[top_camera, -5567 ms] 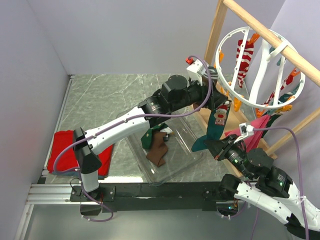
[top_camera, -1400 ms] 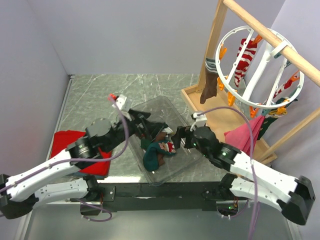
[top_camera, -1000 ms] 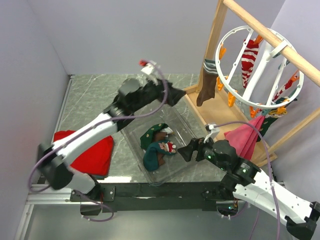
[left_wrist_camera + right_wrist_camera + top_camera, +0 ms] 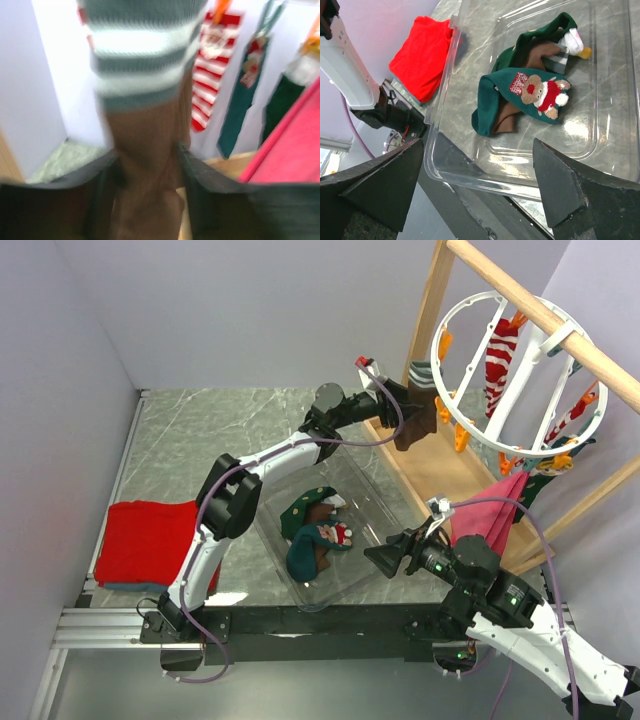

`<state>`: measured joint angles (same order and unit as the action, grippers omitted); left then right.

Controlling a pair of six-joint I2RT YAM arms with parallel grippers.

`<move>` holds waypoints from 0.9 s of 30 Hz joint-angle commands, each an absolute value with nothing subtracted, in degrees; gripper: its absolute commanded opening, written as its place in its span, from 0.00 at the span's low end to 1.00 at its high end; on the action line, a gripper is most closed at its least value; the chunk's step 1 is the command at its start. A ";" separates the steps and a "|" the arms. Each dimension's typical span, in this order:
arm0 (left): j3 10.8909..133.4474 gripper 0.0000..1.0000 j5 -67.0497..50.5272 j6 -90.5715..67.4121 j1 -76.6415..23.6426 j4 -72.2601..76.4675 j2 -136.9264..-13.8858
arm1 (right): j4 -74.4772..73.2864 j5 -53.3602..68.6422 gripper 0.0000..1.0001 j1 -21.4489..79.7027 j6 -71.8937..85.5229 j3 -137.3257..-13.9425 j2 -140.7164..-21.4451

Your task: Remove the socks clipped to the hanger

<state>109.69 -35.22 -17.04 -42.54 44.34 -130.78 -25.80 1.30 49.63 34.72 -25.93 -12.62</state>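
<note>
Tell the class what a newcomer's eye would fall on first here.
The white ring hanger at upper right, hung from a wooden rail with bright socks clipped round it, draws the eye first. The left gripper reaches up there, its fingers either side of a brown sock with a striped cuff. At table centre, a clear tray holds two green socks.

I worked in a robotics lab cell, not a home. Plain lilac partition walls (image 4: 250,310) closed in around my desk (image 4: 190,440). Along the desk's near edge ran a black mounting rail (image 4: 330,618) and an aluminium extrusion (image 4: 100,625), with purple cables (image 4: 200,505) looping above it. At the desk's far right stood a bare wooden frame (image 4: 540,310) carrying the hanger (image 4: 528,380).
</note>
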 commanded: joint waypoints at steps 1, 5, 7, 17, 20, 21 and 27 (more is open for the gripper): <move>112.42 0.33 -40.78 -23.11 -42.36 52.90 -128.77 | -25.40 1.23 0.95 49.92 34.89 -27.16 -14.23; 112.06 0.22 -43.51 -26.36 -42.45 51.78 -127.36 | -26.37 0.70 0.94 49.92 36.12 -28.56 -14.85; 110.14 0.11 -43.24 -27.07 -42.45 50.37 -124.55 | -26.98 0.35 0.93 49.83 36.74 -29.00 -14.85; 97.83 0.06 -48.51 -40.68 -43.50 45.79 -110.40 | -31.63 -9.39 0.95 49.92 34.64 -37.42 -18.63; 94.58 0.07 -48.43 -43.07 -45.26 42.99 -106.36 | -33.40 -14.32 0.96 49.83 33.84 -39.63 -19.34; 93.00 0.07 -47.73 -41.59 -46.66 41.41 -103.82 | -33.40 -16.33 0.96 49.83 33.75 -39.81 -19.25; 86.06 0.13 -41.93 -39.28 -52.11 34.45 -97.04 | -29.89 -17.58 0.97 49.92 31.64 -38.06 -17.23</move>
<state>89.49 -43.44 -38.68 -48.97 38.04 -101.21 -32.03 -14.20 49.63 33.91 -37.93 -18.68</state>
